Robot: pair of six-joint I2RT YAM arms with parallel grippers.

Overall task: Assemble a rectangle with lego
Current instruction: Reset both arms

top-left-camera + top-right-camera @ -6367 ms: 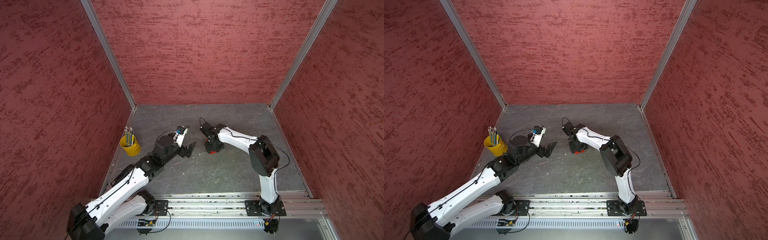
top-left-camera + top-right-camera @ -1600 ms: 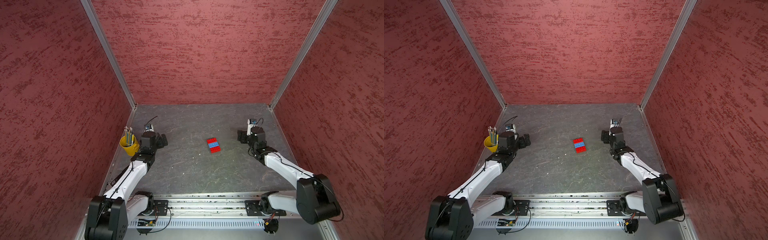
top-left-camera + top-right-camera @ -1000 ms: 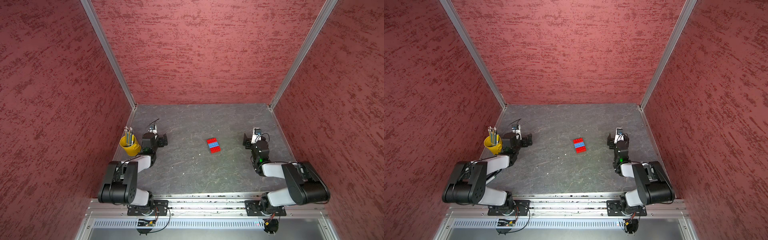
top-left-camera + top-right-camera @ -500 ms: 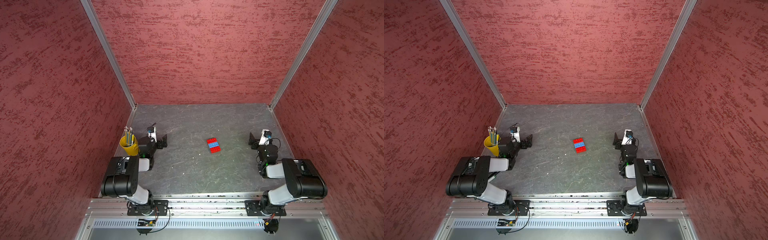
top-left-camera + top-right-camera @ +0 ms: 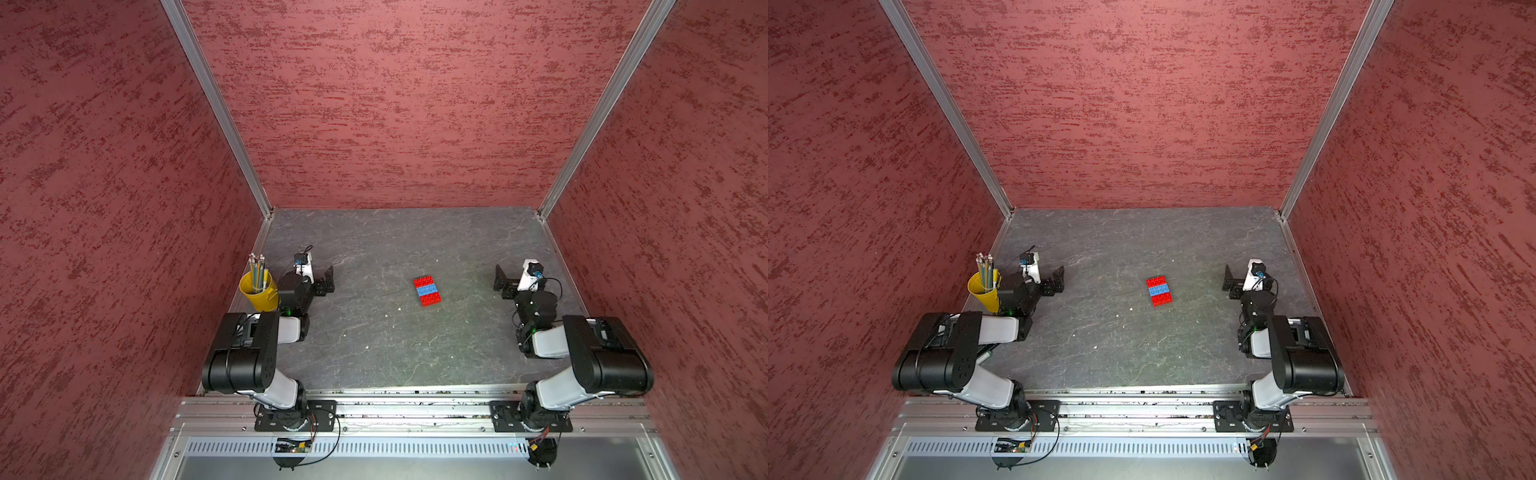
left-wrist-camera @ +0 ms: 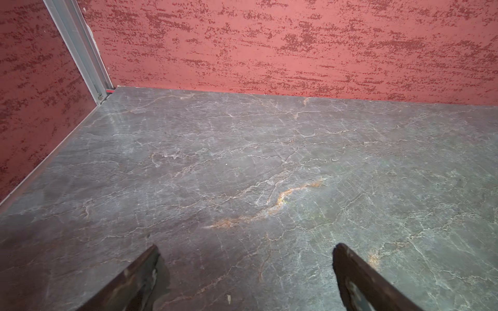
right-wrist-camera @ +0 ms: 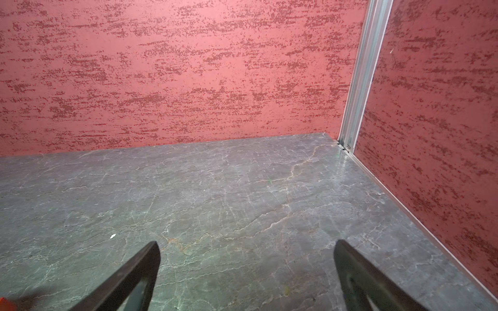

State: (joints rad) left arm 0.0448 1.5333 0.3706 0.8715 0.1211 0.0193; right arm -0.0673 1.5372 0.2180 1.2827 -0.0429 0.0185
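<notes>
Rectangle (image 5: 427,291) lies midway between left tool (image 6: 245,246) and right tool (image 7: 246,245)

Grey marble-patterned desk (image 5: 395,249), enclosed by red textured wall panels (image 5: 395,104) on aluminium corner posts (image 5: 216,108). Yellow bucket-shaped cup (image 5: 258,293) stands upright at the desk's left edge, holding grey pencils (image 5: 257,268). Small white specks (image 5: 399,308) lie mid-desk. Aluminium rail (image 5: 415,409) runs along the front.
</notes>
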